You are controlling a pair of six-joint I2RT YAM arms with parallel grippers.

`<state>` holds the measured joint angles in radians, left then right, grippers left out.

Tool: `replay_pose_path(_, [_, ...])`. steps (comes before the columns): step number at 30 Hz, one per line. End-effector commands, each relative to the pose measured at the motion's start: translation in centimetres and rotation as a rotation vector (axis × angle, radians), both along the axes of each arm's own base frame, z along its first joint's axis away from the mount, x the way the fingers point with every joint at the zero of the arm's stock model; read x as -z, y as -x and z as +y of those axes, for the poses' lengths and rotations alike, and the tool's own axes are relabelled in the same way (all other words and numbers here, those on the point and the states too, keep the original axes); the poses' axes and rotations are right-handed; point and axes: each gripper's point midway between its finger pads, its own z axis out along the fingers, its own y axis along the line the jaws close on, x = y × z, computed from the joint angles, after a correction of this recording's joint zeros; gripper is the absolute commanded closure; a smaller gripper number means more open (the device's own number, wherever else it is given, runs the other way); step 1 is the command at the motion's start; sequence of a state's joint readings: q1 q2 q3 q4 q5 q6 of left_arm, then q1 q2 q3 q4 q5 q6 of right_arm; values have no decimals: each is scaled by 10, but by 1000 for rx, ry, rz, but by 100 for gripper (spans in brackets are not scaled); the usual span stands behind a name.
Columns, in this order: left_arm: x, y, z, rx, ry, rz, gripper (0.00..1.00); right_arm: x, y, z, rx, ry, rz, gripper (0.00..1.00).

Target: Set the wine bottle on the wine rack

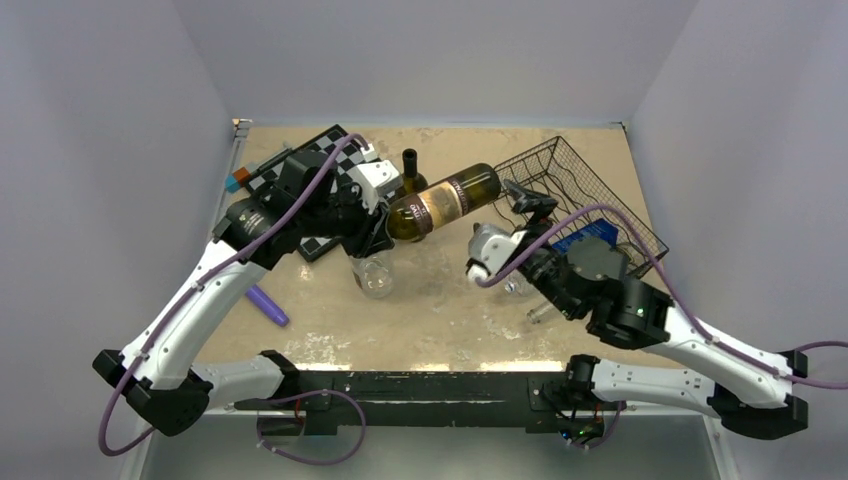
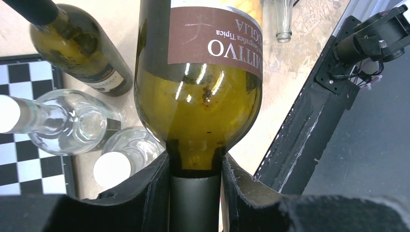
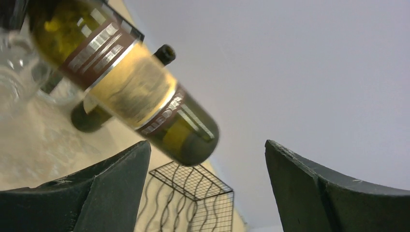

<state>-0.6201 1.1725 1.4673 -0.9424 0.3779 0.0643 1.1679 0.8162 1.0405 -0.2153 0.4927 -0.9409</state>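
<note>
Wine bottle (image 1: 445,200) up in the air, lying nearly level above the middle of the table (image 1: 440,320), its brown-and-gold label turned upward. The left gripper (image 2: 196,164) has it by the neck. Its two black fingers (image 2: 150,188) are clamped on the dark neck just below the shoulder, and the green glass body runs away from them toward the right.

The bottle's base points at the wine rack (image 1: 590,190), the black wire one with wavy shelves and a mesh grid, which sits at the far right of the table. Base and rack are near each other but apart.

The right gripper (image 3: 207,145) is moving close to the bottle's base with its fingers (image 3: 116,188) spread wide. From its wrist view the base hangs between and beyond them, and as far as I can tell neither finger touches the glass.

A second dark bottle (image 1: 409,165) stands on the table just beside the black-and-white chessboard (image 1: 320,150). Two clear glass bottles with white caps (image 2: 63,121) stand at the board's near corner, below the held bottle's shoulder. A purple object (image 1: 268,305) lies on the table near the left arm, well apart from the rest.
</note>
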Motion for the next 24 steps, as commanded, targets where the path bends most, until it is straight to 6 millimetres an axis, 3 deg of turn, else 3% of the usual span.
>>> replay_pose_path(1, [-20, -14, -27, 23, 140, -77, 100, -38, 4, -26, 87, -325, 220, 15])
replay_pose_path(6, [22, -14, -53, 9, 168, 2, 100, -25, -10, -43, 272, -505, 436, 43])
replay_pose_path(7, [30, -15, -59, 3, 164, 9, 100, -21, -11, -48, 299, -549, 478, 44])
replay_pose_path(11, [64, -19, -80, -28, 124, 41, 100, 3, -12, -68, 402, -709, 602, 45])
replay_pose_path(19, [114, -32, -117, -55, 73, 85, 100, 35, -1, -104, 518, -787, 650, 44])
replay_pose_path(24, [123, -47, -134, -62, 77, 78, 100, 50, 9, -122, 563, -800, 651, 44])
